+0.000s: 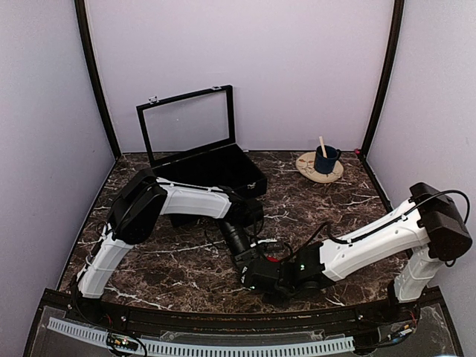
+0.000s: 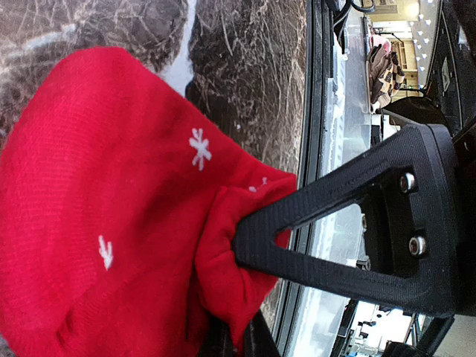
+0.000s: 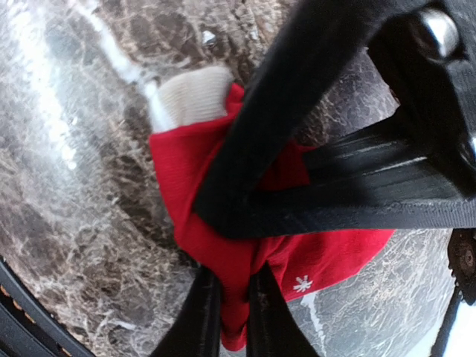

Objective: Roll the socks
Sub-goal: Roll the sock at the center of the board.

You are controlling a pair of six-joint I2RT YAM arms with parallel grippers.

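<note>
Right wrist view: right gripper nips socks, left gripper clamps them too, near the table's front edge. Rolling seems begun; next needs a coordinated turn.

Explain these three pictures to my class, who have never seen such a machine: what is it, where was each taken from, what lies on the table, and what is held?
It is two robot arms, the left arm and the right arm, bolted to a marble table, each ending in a two-finger gripper. The wide picture comes from a camera above and behind them; it shows an open black case and a blue mug on a wooden disc. The close pictures come from cameras on the wrists. There the left gripper and the right gripper are each shut on red socks with white snowflakes and a white band.
</note>
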